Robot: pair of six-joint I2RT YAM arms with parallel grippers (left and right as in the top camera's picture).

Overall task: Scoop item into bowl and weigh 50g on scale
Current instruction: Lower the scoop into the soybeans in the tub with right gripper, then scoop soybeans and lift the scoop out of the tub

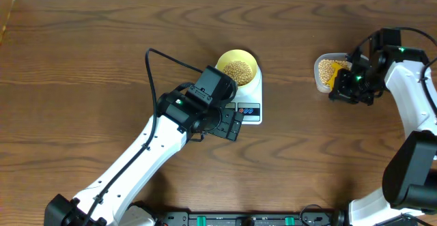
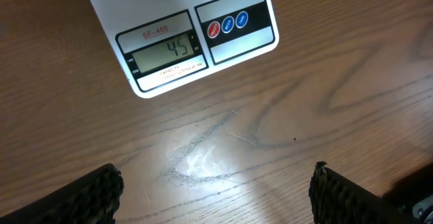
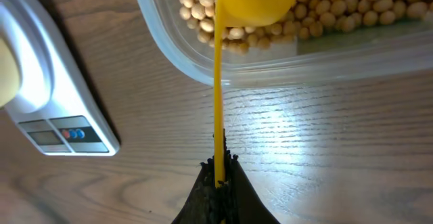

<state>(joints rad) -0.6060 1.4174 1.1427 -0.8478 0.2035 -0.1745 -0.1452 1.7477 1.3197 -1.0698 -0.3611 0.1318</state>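
Observation:
The pale-yellow bowl stands on the white scale and holds tan beans. In the left wrist view the scale shows 45 on its display. My left gripper is open and empty, just in front of the scale. My right gripper is shut on the handle of a yellow scoop. The scoop's cup is down in the clear tub among the beans.
The scale's edge with its buttons also shows in the right wrist view, left of the tub. A black cable loops above the left arm. Bare wooden table lies between the arms.

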